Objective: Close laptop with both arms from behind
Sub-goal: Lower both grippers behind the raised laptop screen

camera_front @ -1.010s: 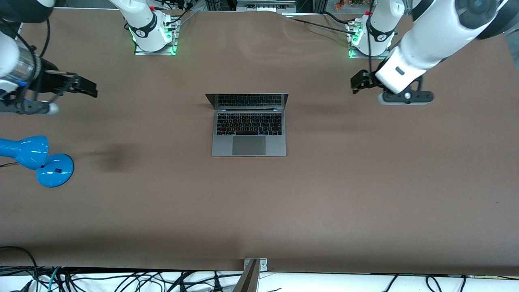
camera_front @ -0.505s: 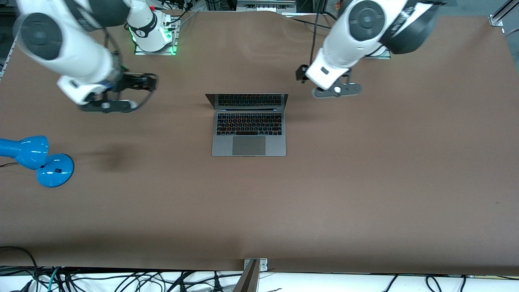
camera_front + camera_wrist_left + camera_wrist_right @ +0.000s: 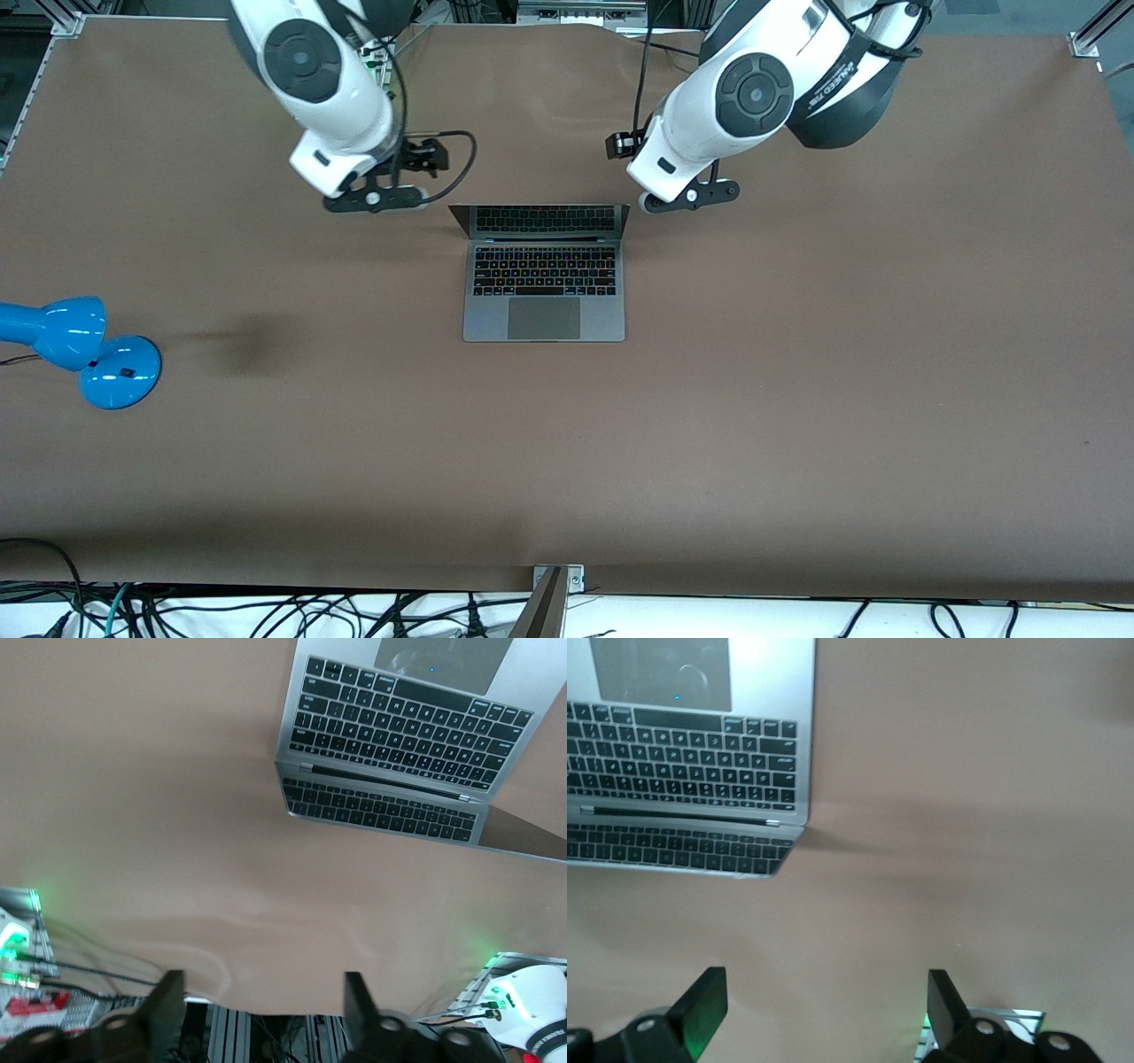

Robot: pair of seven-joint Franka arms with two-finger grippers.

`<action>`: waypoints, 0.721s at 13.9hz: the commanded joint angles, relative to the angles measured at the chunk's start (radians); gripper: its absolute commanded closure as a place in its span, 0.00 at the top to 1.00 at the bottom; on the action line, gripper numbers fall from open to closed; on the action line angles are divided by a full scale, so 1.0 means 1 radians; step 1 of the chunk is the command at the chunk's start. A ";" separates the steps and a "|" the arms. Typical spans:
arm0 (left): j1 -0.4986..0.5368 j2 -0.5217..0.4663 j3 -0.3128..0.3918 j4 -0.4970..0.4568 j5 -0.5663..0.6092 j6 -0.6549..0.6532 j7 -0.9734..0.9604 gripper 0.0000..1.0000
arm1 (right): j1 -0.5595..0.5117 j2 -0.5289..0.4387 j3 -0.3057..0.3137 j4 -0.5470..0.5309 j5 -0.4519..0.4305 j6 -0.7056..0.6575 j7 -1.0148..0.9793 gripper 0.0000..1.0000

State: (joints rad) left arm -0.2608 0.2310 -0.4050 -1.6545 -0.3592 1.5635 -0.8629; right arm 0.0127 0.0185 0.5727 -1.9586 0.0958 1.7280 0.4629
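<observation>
Grey metal laptop [image 3: 544, 273], open, lid upright, on the brown table [image 3: 797, 399] about midway between the two arms' ends; coloured keys lit, trackpad toward the front camera, screen mirroring the keyboard. Right gripper [image 3: 425, 159]: over bare table beside the lid's corner toward the right arm's end, fingers [image 3: 700, 1005] spread wide with nothing between them (its wrist view shows the keyboard and lid edge off to one side). Left gripper [image 3: 620, 143]: over bare table beside the lid's other corner, fingers [image 3: 168, 997] likewise parted and empty. Blue desk lamp [image 3: 80, 350]: at the right arm's end of the table, well apart from the laptop, untouched. Change noted: a second ago both grippers hung out toward the table's ends, half a second ago they were partway in, and now each stands close to the lid's back edge; the laptop itself has not shifted and the lid angle reads the same. Assessment: the approach looks almost complete, closing not yet begun; neither gripper touches the lid. Next move likely calls for both to come in against the lid's back and push it evenly down toward the keyboard; an uneven push could skew or slide the base.
</observation>
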 commanded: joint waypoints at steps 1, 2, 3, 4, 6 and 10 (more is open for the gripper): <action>-0.029 0.092 -0.005 0.074 -0.017 -0.039 -0.080 0.00 | -0.017 -0.034 0.056 -0.086 0.035 0.080 0.003 0.92; -0.044 0.115 -0.005 0.084 -0.011 -0.037 -0.093 0.00 | -0.017 -0.019 0.067 -0.094 0.041 0.093 0.005 0.74; -0.046 0.140 -0.005 0.105 -0.006 -0.037 -0.094 0.00 | -0.017 -0.005 0.093 -0.092 0.065 0.088 0.010 0.46; -0.046 0.171 -0.005 0.111 -0.015 -0.039 -0.093 0.00 | -0.016 0.011 0.099 -0.092 0.082 0.088 0.010 0.27; -0.060 0.209 -0.005 0.111 -0.007 -0.037 -0.079 0.00 | -0.014 0.046 0.099 -0.088 0.091 0.085 0.010 0.02; -0.066 0.244 -0.003 0.110 0.025 -0.028 -0.032 0.00 | -0.002 0.087 0.099 -0.071 0.087 0.110 0.007 0.00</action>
State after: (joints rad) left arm -0.3170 0.4509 -0.4101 -1.5851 -0.3570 1.5538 -0.9200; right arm 0.0131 0.0887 0.6640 -2.0381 0.1635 1.8193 0.4700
